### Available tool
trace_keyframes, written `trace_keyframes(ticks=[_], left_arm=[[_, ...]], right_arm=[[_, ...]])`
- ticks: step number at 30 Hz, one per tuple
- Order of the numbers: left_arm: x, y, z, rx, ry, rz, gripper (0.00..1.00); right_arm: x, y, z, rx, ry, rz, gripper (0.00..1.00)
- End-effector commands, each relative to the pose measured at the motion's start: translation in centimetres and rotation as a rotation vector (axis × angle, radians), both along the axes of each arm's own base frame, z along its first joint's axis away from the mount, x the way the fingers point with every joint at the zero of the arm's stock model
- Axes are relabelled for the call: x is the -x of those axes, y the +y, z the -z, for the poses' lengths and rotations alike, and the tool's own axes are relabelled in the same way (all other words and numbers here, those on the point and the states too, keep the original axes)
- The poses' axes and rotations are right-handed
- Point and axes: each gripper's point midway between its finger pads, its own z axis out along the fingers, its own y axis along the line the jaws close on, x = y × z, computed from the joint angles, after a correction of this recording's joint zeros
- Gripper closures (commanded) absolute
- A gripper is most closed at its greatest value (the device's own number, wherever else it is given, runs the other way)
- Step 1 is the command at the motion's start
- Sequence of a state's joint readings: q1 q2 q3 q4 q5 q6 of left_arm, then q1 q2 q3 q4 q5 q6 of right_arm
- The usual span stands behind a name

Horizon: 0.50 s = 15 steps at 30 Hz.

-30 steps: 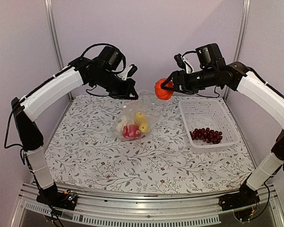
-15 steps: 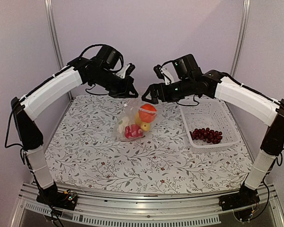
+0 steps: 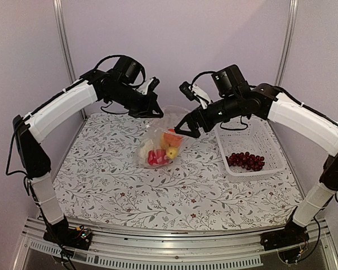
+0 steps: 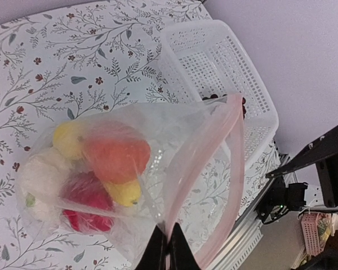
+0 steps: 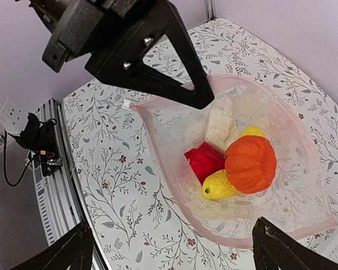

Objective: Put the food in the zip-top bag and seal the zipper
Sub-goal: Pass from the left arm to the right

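Note:
The zip-top bag (image 3: pixel 160 143) hangs mouth-up over the mat. My left gripper (image 4: pixel 169 247) is shut on its pinkish zipper edge (image 4: pixel 217 163) and holds the mouth open. Inside the bag lie the orange ball (image 5: pixel 250 163), a red piece (image 5: pixel 205 160), a yellow long piece (image 5: pixel 219 184), a cream lumpy piece (image 5: pixel 222 126) and a small yellow one (image 4: pixel 67 139). My right gripper (image 5: pixel 174 253) hovers just above the bag's mouth, open wide, with nothing between its fingers. The dark red grape bunch (image 3: pixel 246 161) lies in the white basket (image 3: pixel 242 130).
The white mesh basket stands at the right of the flowered mat (image 3: pixel 118 185), close to the bag. The left gripper (image 3: pixel 156 112) and right gripper (image 3: pixel 187 128) are near each other above the bag. Metal frame posts (image 3: pixel 62 34) rise at the back corners.
The right gripper carried the orange ball left over the bag, opened and let it go. The ball now lies inside the bag. The left gripper kept its hold.

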<state>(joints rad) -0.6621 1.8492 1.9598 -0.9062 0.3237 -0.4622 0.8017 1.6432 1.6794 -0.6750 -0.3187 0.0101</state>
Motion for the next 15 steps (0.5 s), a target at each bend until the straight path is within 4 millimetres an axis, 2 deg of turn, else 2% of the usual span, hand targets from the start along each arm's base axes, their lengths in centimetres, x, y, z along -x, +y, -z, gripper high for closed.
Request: trace_keyframes(ticks=[1,7,15], left_arm=[[0.6,1.0,-1.1,0.011,-0.008,0.017,0.96],[1.4,1.4,-1.2,-0.002,-0.001,0.044,0.96],[2.0,1.6,-1.7,0.007,0.005,0.061,0.96]], right_arm=[[1.7,0.1,1.7,0.106,-0.102,-0.162,0.08],[1.6,1.7,1.9,0.169,-0.199,-0.252,0.25],[1.3,2.7,5.5,0.289,-0.239,-0.278,0.36]])
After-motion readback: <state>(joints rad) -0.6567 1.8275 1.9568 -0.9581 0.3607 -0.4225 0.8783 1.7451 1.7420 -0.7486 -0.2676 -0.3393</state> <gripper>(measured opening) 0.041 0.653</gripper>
